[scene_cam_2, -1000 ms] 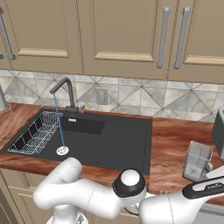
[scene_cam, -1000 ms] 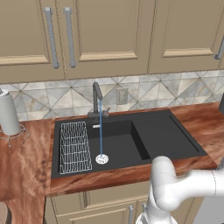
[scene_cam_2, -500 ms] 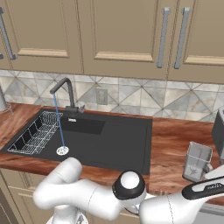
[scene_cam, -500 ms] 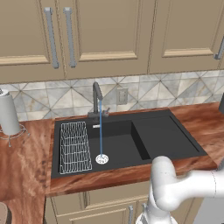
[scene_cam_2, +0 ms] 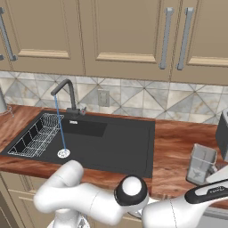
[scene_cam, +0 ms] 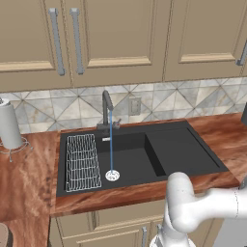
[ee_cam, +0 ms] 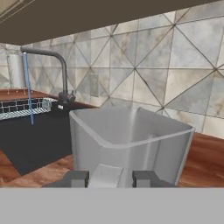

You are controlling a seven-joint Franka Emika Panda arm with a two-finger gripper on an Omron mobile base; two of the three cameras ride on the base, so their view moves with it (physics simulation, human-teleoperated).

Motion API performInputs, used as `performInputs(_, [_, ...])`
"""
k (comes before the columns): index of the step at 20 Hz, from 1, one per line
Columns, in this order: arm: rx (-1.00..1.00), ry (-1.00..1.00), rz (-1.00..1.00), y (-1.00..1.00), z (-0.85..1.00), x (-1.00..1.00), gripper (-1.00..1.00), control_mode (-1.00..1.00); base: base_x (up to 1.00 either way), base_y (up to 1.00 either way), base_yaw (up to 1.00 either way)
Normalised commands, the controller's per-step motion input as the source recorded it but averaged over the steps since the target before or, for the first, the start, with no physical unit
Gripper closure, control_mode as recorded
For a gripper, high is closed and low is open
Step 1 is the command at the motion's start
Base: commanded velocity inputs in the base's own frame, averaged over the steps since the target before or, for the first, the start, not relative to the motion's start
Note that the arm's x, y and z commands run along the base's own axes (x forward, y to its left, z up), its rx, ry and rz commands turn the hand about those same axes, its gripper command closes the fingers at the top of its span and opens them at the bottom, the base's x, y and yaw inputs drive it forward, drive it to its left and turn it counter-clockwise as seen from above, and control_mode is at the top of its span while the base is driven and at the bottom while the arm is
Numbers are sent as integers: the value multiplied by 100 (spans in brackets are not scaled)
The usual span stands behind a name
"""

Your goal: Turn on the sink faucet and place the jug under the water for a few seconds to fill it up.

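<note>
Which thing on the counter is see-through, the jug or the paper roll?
The jug, right of the black sink: you can see through its greyish glass. The paper roll is solid white.

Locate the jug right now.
The jug stands on the wooden counter right of the sink in the right base view; in the hand view it sits directly in front of the fingers.

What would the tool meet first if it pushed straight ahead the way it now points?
The jug: the tool has a finger either side of its near handle part. Beyond it stands the tiled backsplash, though how far is unclear.
</note>
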Motion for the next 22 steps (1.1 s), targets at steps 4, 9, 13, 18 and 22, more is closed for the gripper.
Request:
performInputs(4, [0,0,0,2,0,10,100,-100,0,0,0])
performInputs(9, [0,0,0,24,-2,3,100,-100,0,0,0])
performInputs(13, [0,-6,1,61,2,0,100,-100,0,0,0])
performInputs(18, [0,-14,3,69,16,0,100,-100,0,0,0])
performInputs(22, [0,-15,4,62,27,-3,100,-100,0,0,0])
